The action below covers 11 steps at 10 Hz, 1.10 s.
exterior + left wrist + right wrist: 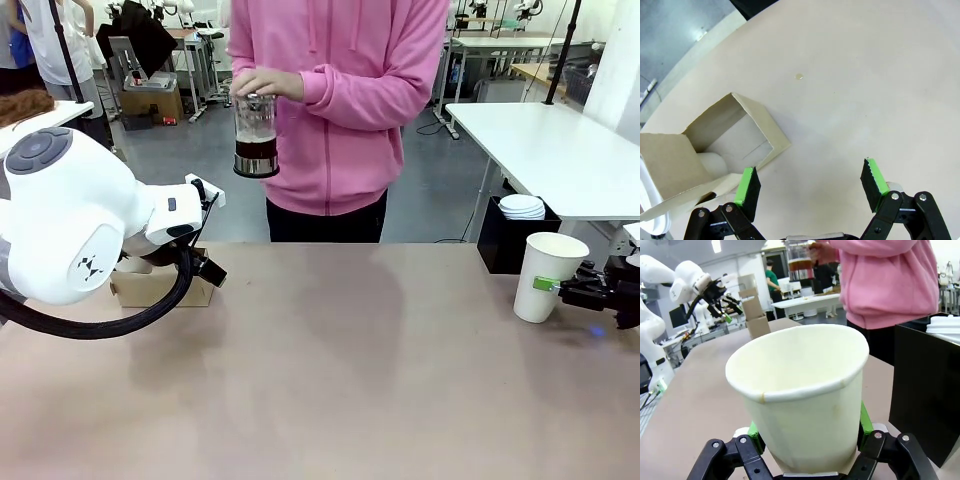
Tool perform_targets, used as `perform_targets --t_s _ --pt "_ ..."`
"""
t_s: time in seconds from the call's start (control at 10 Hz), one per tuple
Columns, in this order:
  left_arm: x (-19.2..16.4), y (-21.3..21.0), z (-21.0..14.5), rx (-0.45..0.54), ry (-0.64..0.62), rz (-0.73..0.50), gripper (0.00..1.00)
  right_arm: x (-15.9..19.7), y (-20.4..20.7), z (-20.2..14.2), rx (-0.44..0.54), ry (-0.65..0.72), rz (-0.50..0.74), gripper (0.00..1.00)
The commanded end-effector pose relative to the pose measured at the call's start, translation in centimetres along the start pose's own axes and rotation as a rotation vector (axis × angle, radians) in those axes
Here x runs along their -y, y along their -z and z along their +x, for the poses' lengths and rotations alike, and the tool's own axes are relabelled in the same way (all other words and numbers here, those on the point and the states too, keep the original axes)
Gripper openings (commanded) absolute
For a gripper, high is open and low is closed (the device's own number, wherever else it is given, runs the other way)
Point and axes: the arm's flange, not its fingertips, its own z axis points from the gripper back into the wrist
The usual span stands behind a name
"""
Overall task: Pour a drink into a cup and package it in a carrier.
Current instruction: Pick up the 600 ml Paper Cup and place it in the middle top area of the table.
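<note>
Brown table (350, 380): nothing poured yet. Person (340, 120) at far side holds jug (257, 135) off the table, drink (256, 152) inside. Carrier (747, 125) sits at left, just beside left gripper (810, 187), jaws spread, empty. Right gripper (810, 432) pinches empty cup (800, 390) near black box (925, 400). Pouring and packing remain; path looks open.
</note>
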Motion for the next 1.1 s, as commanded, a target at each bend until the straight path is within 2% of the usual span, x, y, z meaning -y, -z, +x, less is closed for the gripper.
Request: perform_targets --t_s 0.0,0.2,0.3,0.5,0.7,1.0 --pt "0.0 -0.2 0.1 0.004 0.0 0.001 1.0 -2.4 -0.6 1.8 0.012 -0.012 -0.054 0.8" --pt "0.0 -0.2 0.1 0.004 0.0 0.001 1.0 -5.3 1.7 5.6 0.039 0.017 -0.159 0.8" --pt "0.0 -0.2 0.1 0.004 0.0 0.001 1.0 -6.0 4.2 7.7 0.038 0.015 -0.221 0.8" --pt "0.0 -0.2 0.1 0.004 0.0 0.001 1.0 -6.8 9.7 10.3 0.046 0.015 -0.169 0.8" --pt "0.0 -0.2 0.1 0.004 0.0 0.001 1.0 -5.6 17.0 11.6 0.04 0.027 -0.14 0.8" --pt "0.0 -0.2 0.1 0.004 0.0 0.001 1.0 -2.7 26.3 10.6 0.026 -0.012 -0.159 0.8"
